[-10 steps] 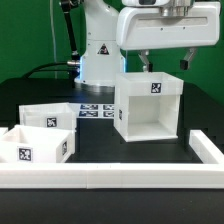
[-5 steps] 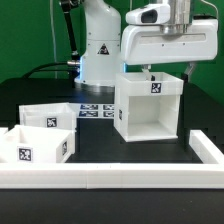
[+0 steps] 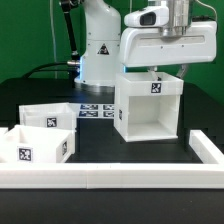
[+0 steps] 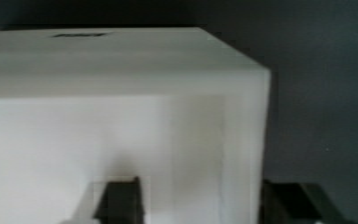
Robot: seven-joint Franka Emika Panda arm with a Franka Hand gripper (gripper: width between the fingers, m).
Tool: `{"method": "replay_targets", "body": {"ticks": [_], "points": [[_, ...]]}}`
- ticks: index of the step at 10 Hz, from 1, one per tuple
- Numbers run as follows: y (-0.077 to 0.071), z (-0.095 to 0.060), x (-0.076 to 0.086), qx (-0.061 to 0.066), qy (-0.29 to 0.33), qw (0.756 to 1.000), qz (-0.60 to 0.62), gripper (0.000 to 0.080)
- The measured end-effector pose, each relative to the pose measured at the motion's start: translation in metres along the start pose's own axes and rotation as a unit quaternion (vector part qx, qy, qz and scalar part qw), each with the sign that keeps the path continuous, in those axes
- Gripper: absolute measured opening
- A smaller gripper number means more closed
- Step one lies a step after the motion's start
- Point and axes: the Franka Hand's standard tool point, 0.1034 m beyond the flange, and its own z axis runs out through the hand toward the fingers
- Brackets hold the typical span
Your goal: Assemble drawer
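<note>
You've got claw (image 4: 208,203) fingers (image 4: 119,200) half open astride drawer housing (image 3: 150,110), nothing clamped, tips cropped; ext. view hides one.

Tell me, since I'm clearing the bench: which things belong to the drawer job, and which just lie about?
Drawer job: cube housing, back tray, front tray, gripper over the housing.
Not part of it: marker board, long white border.

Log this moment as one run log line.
pincer: open, astride housing wall | housing: on table | trays: two, outside housing
</note>
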Motion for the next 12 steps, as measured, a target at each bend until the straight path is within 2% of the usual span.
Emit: {"method": "replay_targets", "body": {"ticks": [1,2,3,8,10,12], "points": [[0.0,0.0,0.0,0.0,0.0,1.0,0.0,0.022],[0.0,0.0,0.0,0.0,0.0,1.0,0.0,0.0054],[0.0,0.0,0.0,0.0,0.0,1.0,0.0,0.0036],[0.001,0.0,0.0,0.0,-0.001,1.0,-0.004,0.0036],[0.02,-0.006,0.016,0.001,-0.009,1.0,-0.008,0.0037],[0.034,-0.003,0.037,0.004,-0.007,1.0,-0.004,0.0038]]}}
